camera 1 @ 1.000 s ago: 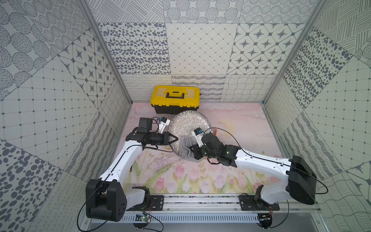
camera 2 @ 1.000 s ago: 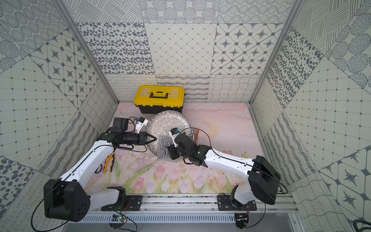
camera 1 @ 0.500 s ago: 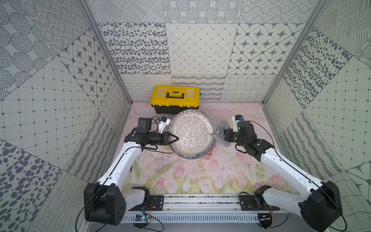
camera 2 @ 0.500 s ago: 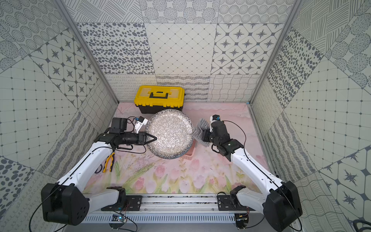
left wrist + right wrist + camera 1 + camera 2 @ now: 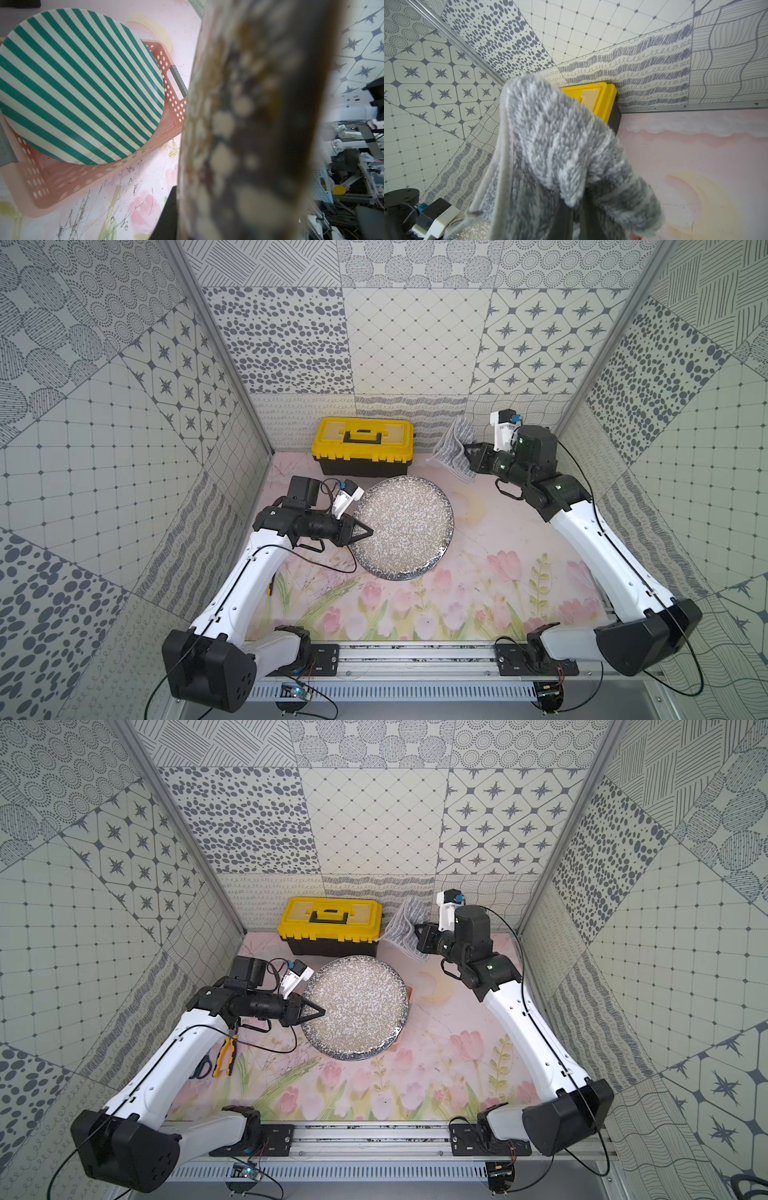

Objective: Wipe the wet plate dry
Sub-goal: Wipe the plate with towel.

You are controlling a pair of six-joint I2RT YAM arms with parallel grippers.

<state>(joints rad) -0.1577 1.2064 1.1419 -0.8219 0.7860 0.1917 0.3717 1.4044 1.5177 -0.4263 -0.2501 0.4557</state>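
Plate (image 5: 403, 526) drying, here's where I'm at. My left pincer (image 5: 365, 531) is pinched narrow on the rim at the plate's 9 o'clock. It holds the plate up off the table (image 5: 498, 572), over a pink basket (image 5: 52, 187) with a green-striped plate (image 5: 79, 83) lying in it. My right pincer (image 5: 467, 456) is clamped tight on a bunched fold of the grey cloth (image 5: 455, 448). It's up in the air at about 1 o'clock from the plate and well apart from it. That puts it just beside the yellow toolbox (image 5: 363, 443), which sits at the plate's 12.

Step in hand, I reckon, is getting the cloth down onto the speckled face and wiping.

- I only have one spot on the rim, so any push out at 3 o'clock levers hard against my grip. I'd go light out there and firmer near 9.
- I'd land the fluffy broad side flat, not the pincer tips, or I'd scrape instead of dry.
- Overlapping strokes from 3 toward 9, then a lap round the rim.
- The loose tail of cloth might catch the toolbox on the way over, so I'd watch that.

As for which way it points, it's round, so there's no long axis to speak of. In both top views the speckled face looks upward, close to level, with the dark rim showing from roughly 4 to 7 o'clock. I can't tell if it's tipped a little. The left wrist view only gives a blurry edge-on look, and I can't make out any wetness.
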